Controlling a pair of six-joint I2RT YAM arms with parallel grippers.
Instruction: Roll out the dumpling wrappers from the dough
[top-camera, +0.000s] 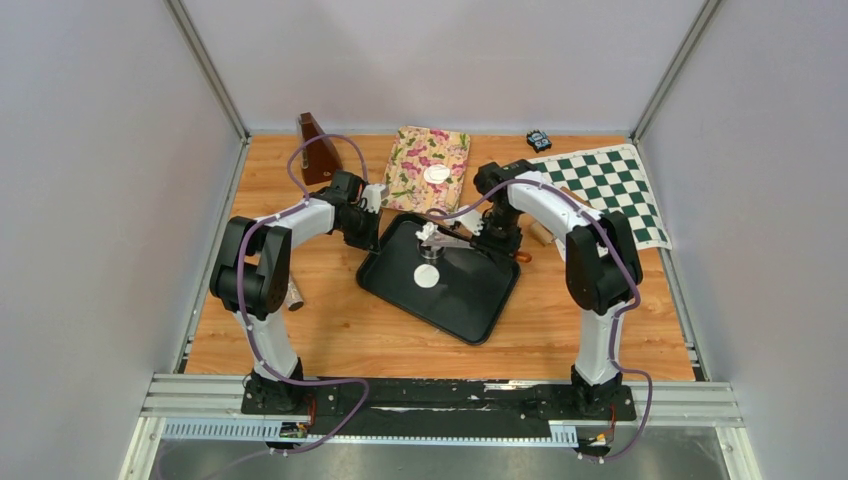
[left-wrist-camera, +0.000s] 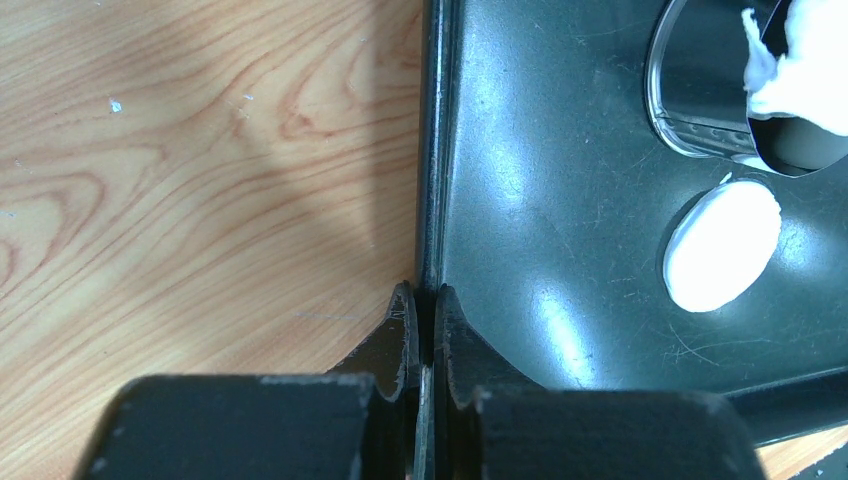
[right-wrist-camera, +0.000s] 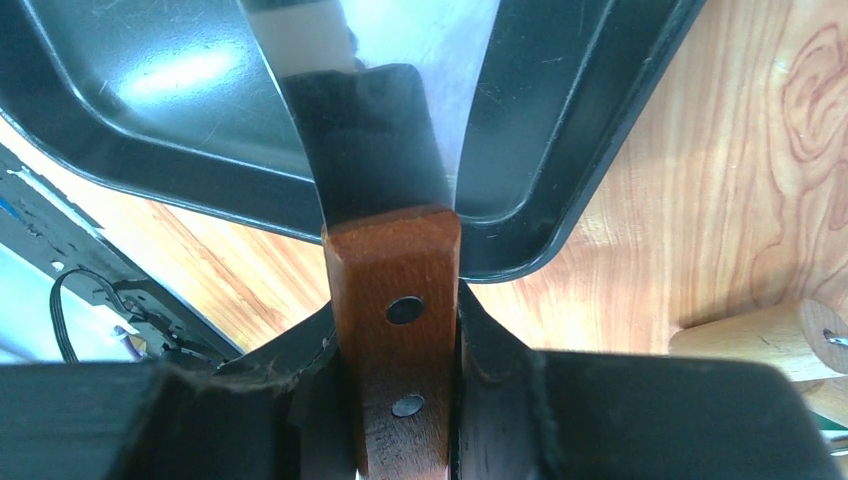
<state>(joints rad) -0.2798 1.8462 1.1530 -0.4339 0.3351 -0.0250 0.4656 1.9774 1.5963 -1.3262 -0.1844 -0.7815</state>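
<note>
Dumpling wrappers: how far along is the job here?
Done: one wrapper lies on the floral cloth, another wrapper on the tray. In hand: left gripper clamps the tray rim; right gripper holds a spatula. Left: scrap dough at the ring cutter.

No writing, label, brand, number or sign can be read on anything in these views.
</note>
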